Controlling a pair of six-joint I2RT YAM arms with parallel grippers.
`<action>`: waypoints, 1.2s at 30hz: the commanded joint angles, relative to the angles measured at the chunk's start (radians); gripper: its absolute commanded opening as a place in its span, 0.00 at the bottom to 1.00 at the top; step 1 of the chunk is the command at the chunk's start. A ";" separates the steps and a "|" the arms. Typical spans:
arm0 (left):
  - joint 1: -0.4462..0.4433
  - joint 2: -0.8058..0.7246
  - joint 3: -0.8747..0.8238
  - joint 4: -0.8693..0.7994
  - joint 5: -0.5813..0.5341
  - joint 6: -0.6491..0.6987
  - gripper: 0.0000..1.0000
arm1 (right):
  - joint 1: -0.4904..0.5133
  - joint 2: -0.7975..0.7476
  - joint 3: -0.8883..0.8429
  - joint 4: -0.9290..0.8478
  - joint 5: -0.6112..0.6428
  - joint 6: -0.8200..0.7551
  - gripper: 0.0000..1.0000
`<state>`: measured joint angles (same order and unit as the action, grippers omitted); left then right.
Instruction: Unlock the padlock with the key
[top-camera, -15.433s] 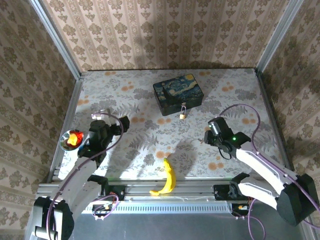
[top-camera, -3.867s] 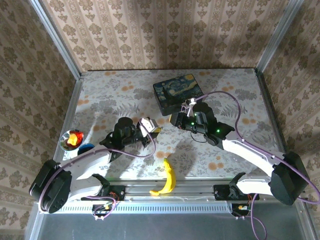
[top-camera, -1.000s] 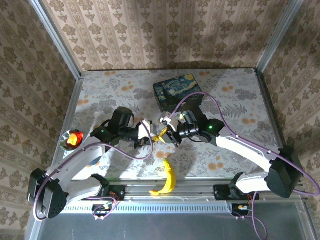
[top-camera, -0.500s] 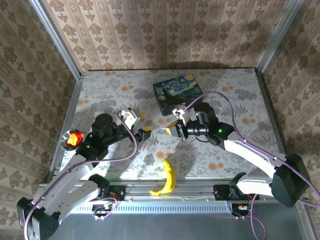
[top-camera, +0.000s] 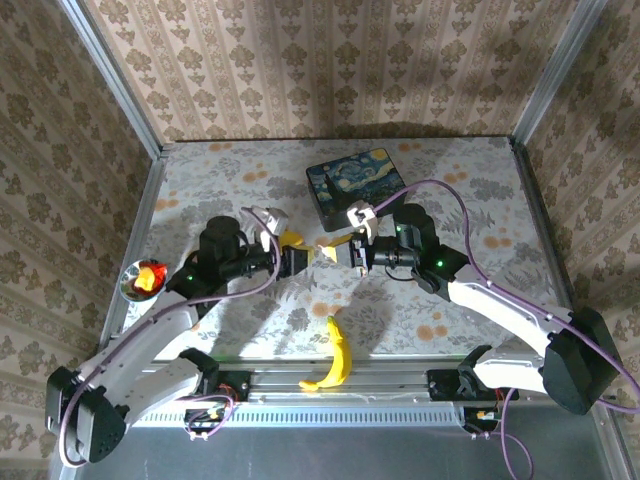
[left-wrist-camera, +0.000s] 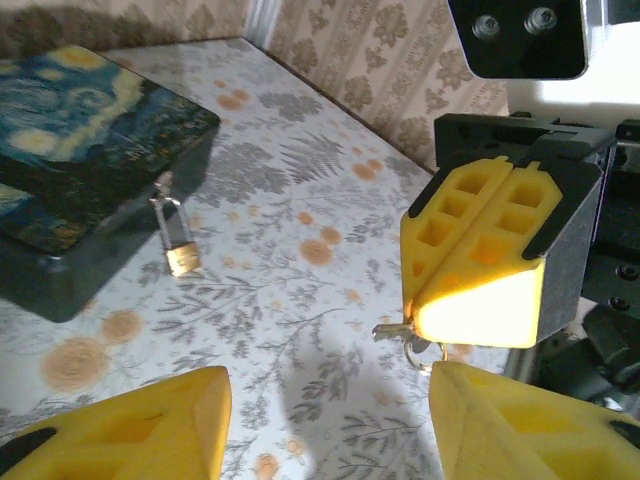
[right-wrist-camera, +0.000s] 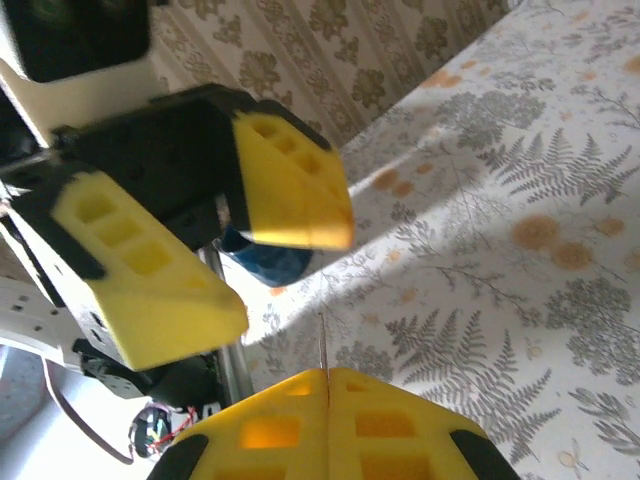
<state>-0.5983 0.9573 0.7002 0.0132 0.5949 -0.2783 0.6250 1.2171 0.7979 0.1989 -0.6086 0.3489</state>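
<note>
The small brass padlock (left-wrist-camera: 181, 256) hangs by its thin silver shackle from the front of the painted box (left-wrist-camera: 70, 150), resting on the table. My right gripper (right-wrist-camera: 328, 372) is shut on the key (left-wrist-camera: 394, 328). The key's silvery tip and ring stick out of the closed yellow fingers (left-wrist-camera: 480, 250). In the right wrist view the key (right-wrist-camera: 322, 345) shows edge-on as a thin line. My left gripper (left-wrist-camera: 325, 430) is open and holds nothing. From above, the left gripper (top-camera: 298, 252) faces the right gripper (top-camera: 335, 250) tip to tip above the table, a small gap between them.
The painted box (top-camera: 357, 184) sits at the back centre. A banana (top-camera: 336, 356) lies at the near edge between the arm bases. A small bowl with a red thing (top-camera: 143, 278) stands at the left edge. Patterned walls enclose the table.
Since half a second ago my left gripper has swung right and up to meet the right gripper. The right gripper, still shut on the key, has shifted slightly left.
</note>
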 joint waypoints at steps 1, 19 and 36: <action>0.007 0.026 0.041 0.062 0.147 -0.060 0.51 | -0.004 0.006 -0.011 0.077 -0.046 0.045 0.00; 0.050 0.082 -0.005 0.260 0.279 -0.184 0.31 | -0.004 0.041 -0.017 0.163 -0.080 0.091 0.00; 0.057 0.101 -0.015 0.245 0.276 -0.177 0.21 | -0.004 0.041 -0.016 0.184 -0.083 0.101 0.00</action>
<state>-0.5472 1.0569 0.6868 0.2359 0.8459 -0.4534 0.6250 1.2522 0.7898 0.3573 -0.6666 0.4458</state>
